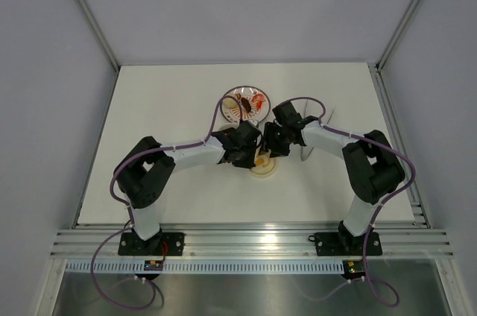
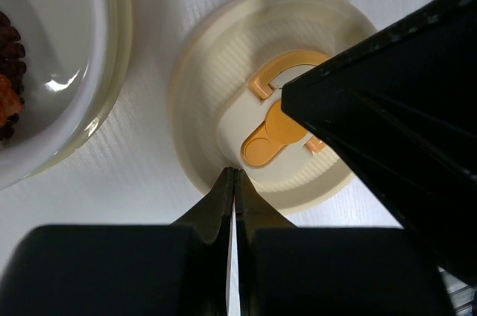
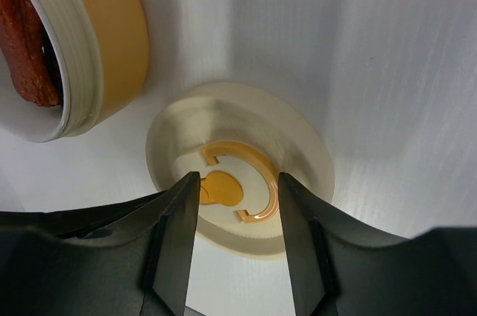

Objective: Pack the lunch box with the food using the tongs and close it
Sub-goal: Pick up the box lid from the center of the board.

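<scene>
We're seeing the right gripper (image 3: 238, 184) hovering straight above the lid (image 3: 231, 115), jaws half apart, straddling its orange tab (image 3: 220, 188) and gripping nothing. The lid is lying flat on the table (image 3: 387, 70), just beside the lunch box (image 3: 112, 25) holding the food (image 3: 26, 40). The left gripper (image 2: 233, 176) is pinched closed and empty at the lid's rim. Both wrists are pitching down. We're judging the right arm better placed.

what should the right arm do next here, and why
Probably ease the right gripper down and close it on the orange handle of the lid. Its jaws are open and straddle that handle. The lid lies flat on the table beside the lunch box, which already holds food. The left gripper is shut at the lid's rim.
</scene>
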Motion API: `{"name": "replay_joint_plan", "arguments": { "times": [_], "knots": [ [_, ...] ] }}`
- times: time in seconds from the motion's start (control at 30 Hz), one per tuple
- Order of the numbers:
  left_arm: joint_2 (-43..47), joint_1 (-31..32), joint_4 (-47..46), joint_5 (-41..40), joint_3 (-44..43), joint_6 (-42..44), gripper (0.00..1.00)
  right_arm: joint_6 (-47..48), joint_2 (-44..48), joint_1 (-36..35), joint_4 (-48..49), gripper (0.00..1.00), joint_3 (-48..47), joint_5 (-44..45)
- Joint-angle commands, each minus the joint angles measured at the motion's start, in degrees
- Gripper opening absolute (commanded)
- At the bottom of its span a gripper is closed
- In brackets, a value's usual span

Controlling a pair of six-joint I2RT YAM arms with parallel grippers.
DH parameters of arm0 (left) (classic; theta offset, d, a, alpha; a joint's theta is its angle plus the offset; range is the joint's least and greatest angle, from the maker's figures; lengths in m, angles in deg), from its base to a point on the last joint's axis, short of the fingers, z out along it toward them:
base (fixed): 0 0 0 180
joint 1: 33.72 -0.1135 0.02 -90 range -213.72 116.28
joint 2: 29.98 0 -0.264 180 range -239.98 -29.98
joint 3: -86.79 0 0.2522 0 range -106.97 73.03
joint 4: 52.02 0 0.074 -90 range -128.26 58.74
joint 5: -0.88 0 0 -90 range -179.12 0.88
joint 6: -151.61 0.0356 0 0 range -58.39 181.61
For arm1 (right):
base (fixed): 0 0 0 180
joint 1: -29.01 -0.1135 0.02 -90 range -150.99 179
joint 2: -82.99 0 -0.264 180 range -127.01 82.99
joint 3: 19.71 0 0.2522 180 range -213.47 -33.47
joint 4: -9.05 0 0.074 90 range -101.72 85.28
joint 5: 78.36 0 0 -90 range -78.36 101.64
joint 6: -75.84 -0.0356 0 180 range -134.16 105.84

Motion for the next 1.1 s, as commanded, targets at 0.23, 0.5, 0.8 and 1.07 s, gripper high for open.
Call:
{"name": "replay_joint_plan", "arguments": {
  "times": [0.23,0.5,0.8,1.07],
  "knots": [
    [-1.42,-0.24,-3.68,1.49,1.89,-0.45,0.0,-4.55,2.61,-0.44,6.77,0.49,2.95,-6.26],
    [-1.51,-0.32,-4.03,1.4,1.97,-0.45,0.0,-7.11,6.04,-0.44,9.58,0.48,4.36,-10.48],
    [-1.51,-0.32,-4.21,1.31,1.97,-0.36,0.0,-9.83,8.86,-0.52,12.49,0.48,6.03,-13.82],
    [1.83,-0.24,-3.15,0.96,2.76,0.08,0.0,-6.67,12.89,-0.52,4.67,0.48,4.8,-2.85]
  ]
}}
